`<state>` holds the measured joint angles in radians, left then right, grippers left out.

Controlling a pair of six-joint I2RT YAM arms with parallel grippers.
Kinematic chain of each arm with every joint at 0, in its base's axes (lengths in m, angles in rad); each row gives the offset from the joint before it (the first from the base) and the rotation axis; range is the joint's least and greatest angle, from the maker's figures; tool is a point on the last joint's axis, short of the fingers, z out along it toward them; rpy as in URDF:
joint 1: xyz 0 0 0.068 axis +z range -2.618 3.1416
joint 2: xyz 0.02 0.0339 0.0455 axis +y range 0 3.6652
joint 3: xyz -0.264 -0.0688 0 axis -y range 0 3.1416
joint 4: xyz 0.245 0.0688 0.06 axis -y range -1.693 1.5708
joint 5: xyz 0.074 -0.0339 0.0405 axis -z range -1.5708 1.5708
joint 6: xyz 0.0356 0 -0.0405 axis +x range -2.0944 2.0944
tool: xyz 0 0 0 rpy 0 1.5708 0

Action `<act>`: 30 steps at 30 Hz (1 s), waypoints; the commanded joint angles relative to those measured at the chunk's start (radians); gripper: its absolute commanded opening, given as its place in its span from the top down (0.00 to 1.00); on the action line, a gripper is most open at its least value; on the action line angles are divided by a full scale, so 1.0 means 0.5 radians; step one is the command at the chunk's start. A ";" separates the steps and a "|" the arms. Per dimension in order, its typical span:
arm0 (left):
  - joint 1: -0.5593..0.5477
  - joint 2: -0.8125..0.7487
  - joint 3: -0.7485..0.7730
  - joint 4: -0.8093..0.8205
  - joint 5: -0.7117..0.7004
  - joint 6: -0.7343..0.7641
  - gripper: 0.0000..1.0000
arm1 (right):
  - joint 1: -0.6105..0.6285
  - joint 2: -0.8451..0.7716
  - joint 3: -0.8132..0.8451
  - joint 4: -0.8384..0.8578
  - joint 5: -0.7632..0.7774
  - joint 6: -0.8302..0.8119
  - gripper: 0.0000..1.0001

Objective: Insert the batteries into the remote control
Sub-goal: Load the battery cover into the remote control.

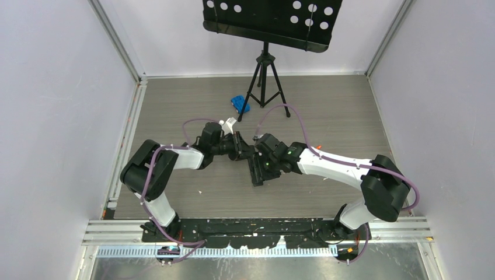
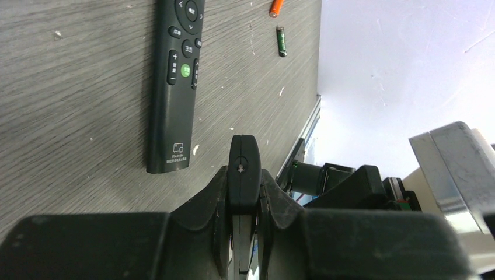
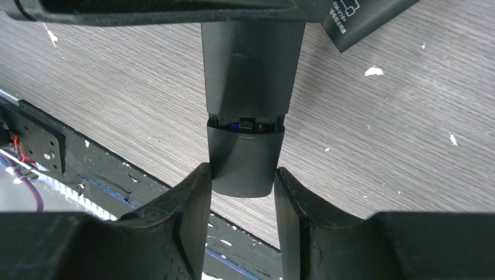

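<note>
The plain black remote control (image 3: 251,64) hangs above the table, held between both arms. My left gripper (image 2: 244,175) is shut on it, and there the remote control (image 2: 243,166) shows edge-on. Its battery cover (image 3: 244,160) is slid partly off, leaving a narrow gap. My right gripper (image 3: 242,175) is shut on the cover's end, one finger on each side. In the top view the left gripper (image 1: 238,146) and right gripper (image 1: 258,153) meet at mid-table. An orange battery (image 2: 276,7) and a dark green battery (image 2: 281,42) lie on the table further off.
A second black remote with black buttons (image 2: 175,87) and one green one lies flat on the table beside the held one, and in the top view this buttoned remote (image 1: 255,173) is under the right wrist. A blue object (image 1: 240,104) and a tripod stand (image 1: 265,76) are at the back. The table's near rail (image 3: 46,140) is close.
</note>
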<state>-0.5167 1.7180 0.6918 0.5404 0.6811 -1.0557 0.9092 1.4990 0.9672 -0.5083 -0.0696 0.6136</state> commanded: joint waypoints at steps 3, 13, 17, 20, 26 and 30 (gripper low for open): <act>0.003 -0.173 0.080 0.117 0.332 -0.036 1.00 | -0.043 -0.046 0.002 0.049 -0.014 -0.041 0.59; 0.003 -0.169 0.083 0.116 0.425 -0.055 1.00 | -0.103 -0.097 0.007 0.085 -0.072 -0.040 0.56; 0.003 -0.171 0.083 0.122 0.427 -0.109 1.00 | -0.105 -0.074 0.014 0.084 -0.058 -0.025 0.55; 0.002 -0.187 0.080 0.127 0.432 -0.144 1.00 | -0.107 -0.041 0.029 0.084 -0.016 -0.004 0.55; -0.006 -0.208 0.063 0.128 0.442 -0.200 1.00 | -0.107 0.000 0.096 0.095 0.093 -0.032 0.54; -0.034 -0.203 0.047 0.119 0.426 -0.213 1.00 | -0.105 0.030 0.162 0.121 0.184 -0.092 0.52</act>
<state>-0.5053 1.6829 0.6994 0.5491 0.7551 -1.0618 0.8730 1.4830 0.9916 -0.5102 -0.1238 0.6025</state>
